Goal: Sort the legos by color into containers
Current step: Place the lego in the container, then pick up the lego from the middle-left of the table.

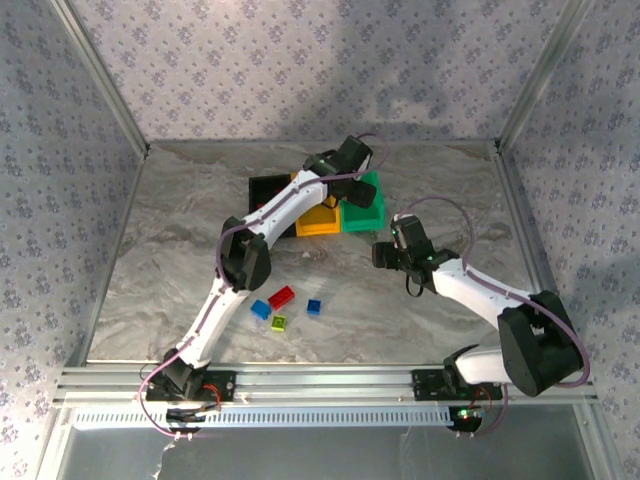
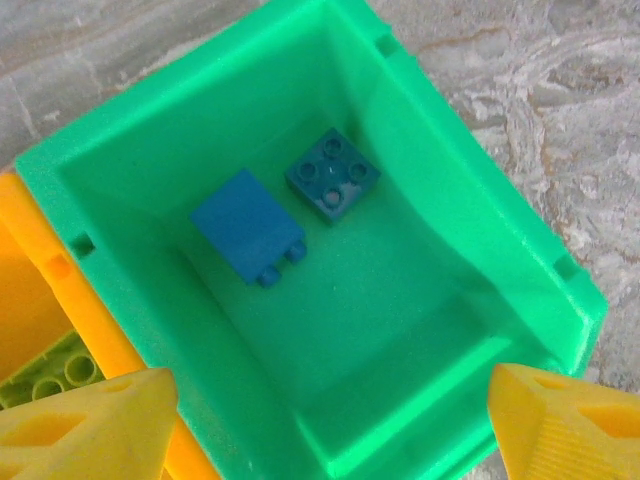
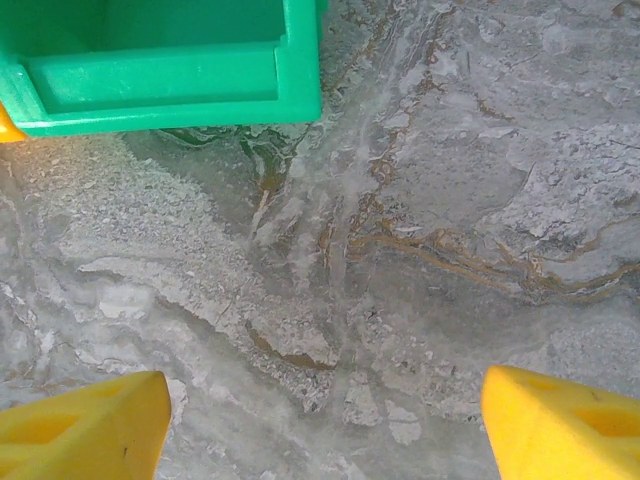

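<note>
Left gripper [image 2: 330,425]: hovering open and empty over green bin [image 2: 160,120].
Right gripper [image 3: 325,420]: hanging open, empty, just beside green bin.
Blue legos [image 2: 248,238]: two lying inside green bin.
Loose legos [image 1: 281,296]: four waiting well away from green bin.
Risk: left gripper possibly clipping green bin's rim while rising, dragging it.

Green bin [image 2: 440,220], blue bricks [image 2: 248,237]; orange-yellow bin [image 2: 30,290]; grey marbled table [image 3: 450,200]; yellow claw fingertips [image 2: 80,420]

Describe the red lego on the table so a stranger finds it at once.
Start at the row of bins on the marble table. Toward the near edge lie four loose bricks; the red brick is the only red, and the longest.
</note>
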`<state>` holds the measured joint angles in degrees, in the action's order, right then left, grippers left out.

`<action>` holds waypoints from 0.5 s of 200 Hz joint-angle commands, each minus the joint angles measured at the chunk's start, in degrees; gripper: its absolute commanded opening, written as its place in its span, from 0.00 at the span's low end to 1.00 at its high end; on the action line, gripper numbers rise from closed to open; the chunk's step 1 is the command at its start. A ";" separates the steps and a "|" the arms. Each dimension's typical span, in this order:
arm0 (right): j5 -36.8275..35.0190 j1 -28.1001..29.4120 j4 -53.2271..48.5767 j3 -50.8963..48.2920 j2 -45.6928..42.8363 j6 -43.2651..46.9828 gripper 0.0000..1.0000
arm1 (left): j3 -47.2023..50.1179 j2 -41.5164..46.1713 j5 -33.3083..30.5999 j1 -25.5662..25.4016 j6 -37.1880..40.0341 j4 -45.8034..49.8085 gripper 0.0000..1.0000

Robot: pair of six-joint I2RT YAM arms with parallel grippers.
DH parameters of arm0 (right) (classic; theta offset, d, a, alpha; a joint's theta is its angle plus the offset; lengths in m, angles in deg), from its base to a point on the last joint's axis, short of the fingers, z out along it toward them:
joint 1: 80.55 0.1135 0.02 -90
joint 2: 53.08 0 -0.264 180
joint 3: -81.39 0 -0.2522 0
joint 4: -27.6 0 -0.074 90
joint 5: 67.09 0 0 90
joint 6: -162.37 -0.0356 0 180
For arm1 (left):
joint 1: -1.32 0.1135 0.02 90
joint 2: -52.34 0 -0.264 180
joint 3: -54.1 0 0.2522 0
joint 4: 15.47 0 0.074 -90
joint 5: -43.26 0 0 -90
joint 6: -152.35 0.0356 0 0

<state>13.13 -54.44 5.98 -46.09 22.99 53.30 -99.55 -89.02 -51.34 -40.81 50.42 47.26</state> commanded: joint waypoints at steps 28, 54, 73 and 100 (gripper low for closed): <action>1.08 -0.38 -0.01 0.57 0.90 -0.62 0.83 | 15.48 14.76 2.36 -0.19 -1.39 -6.87 0.81; 1.92 -0.43 -0.48 0.62 0.91 -1.21 0.83 | 30.15 23.98 0.67 -0.09 -2.03 -13.61 0.81; 3.60 -0.21 0.08 0.12 0.57 -1.82 0.83 | 39.58 30.08 -0.91 0.20 -3.46 -16.65 0.81; 4.40 0.13 0.16 0.48 1.46 -2.11 0.83 | 52.54 38.33 -5.76 0.30 -5.32 -19.75 0.80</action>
<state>15.93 -54.44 6.05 -46.09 23.62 52.38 -55.49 -56.93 -52.48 -40.78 47.56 32.27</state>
